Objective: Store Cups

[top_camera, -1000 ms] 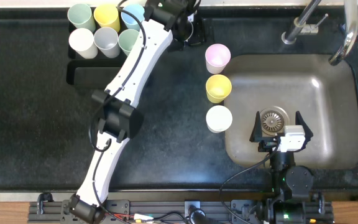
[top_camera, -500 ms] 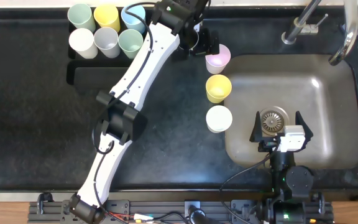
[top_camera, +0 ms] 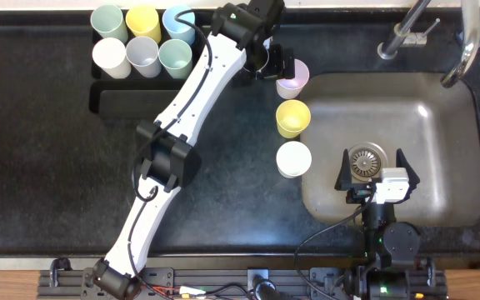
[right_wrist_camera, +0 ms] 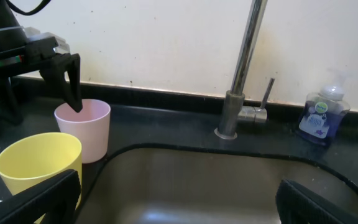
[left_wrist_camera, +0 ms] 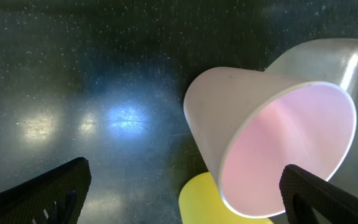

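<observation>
Pink cup (top_camera: 295, 81) sits at the sink's (top_camera: 440, 125) edge, left gripper (top_camera: 275, 63) hovering at its rim, jaws wide apart. Right gripper (top_camera: 372, 167) hangs over the sink, jaws apart too.

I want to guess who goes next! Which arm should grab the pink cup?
Left, probably. The left gripper hovers open at the pink cup's rim; the right gripper sits apart, over the sink.

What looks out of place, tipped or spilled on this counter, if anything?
Nothing stands out. The pink cup, yellow cup and white cup stand upright in a row beside the sink. Six more cups stand upright in the tray. No spill shows.
</observation>
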